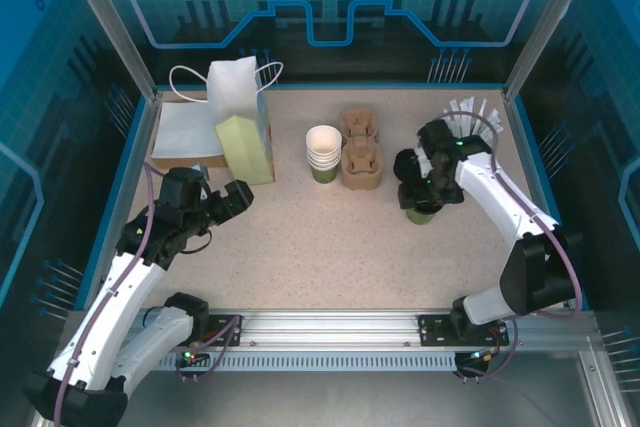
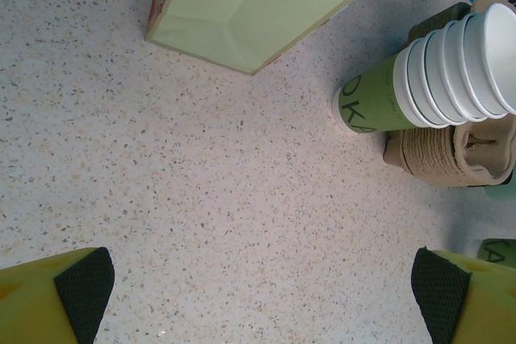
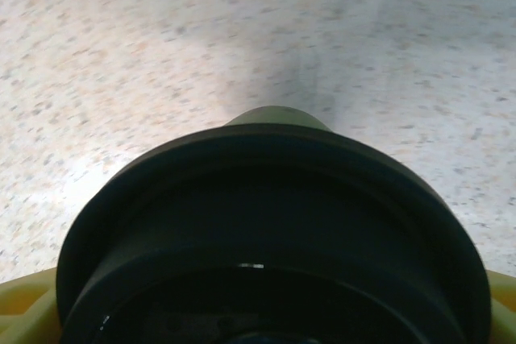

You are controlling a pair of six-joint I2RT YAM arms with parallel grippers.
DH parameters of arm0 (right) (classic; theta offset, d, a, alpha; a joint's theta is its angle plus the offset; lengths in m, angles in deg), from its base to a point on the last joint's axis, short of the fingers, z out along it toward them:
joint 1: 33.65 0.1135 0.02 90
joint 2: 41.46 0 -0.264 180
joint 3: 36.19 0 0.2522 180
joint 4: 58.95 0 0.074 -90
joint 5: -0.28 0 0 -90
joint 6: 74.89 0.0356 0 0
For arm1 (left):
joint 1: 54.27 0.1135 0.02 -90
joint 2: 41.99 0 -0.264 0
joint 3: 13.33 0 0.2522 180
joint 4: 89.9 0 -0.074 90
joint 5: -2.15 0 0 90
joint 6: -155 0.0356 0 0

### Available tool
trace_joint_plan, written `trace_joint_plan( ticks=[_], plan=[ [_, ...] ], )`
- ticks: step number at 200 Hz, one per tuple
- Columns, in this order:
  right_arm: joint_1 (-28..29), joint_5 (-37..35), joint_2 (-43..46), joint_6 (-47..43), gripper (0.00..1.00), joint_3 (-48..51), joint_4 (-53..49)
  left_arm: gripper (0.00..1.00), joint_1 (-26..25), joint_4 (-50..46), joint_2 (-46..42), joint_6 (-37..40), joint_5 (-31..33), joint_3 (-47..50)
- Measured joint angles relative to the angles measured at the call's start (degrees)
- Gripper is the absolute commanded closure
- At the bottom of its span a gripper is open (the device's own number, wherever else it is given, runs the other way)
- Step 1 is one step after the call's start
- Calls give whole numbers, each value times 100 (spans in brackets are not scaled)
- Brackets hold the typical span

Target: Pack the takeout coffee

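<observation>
Black-lidded green takeout coffee [image 3: 274, 223], speckled beige table [image 3: 121, 54]

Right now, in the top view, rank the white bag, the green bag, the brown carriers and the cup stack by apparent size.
Largest to smallest:
1. white bag
2. green bag
3. brown carriers
4. cup stack
The last two look close. The cups rise toward the camera, so their order is unsure.

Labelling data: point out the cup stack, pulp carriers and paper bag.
cup stack [image 1: 323, 144], top external view, white top cup
pulp carriers [image 1: 361, 165], top external view, top of nearer part
paper bag [image 1: 245, 147], top external view, pale green side panel
</observation>
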Motion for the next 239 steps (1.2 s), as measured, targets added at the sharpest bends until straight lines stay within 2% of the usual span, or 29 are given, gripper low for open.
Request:
trace_joint_plan(
  ticks=[32,87,116,146,205,239],
  plan=[
    [-721,24,-50,-151,13,103,197,1,0,-2,7,2,0,0],
    [-1167,136,-455,-343,12,173,533,1,0,0,70,0,0,0],
    [-1217,177,-531,-396,10,286,640,1,0,0,87,2,0,0],
    [-1224,195,-538,-452,0,345,695,1,0,0,96,2,-2,-2],
    [-1246,168,-494,-468,0,433,682,1,0,0,136,2,0,-2],
    [-1246,190,-52,-444,0,518,616,2,0,2,149,2,0,-2]
  ],
)
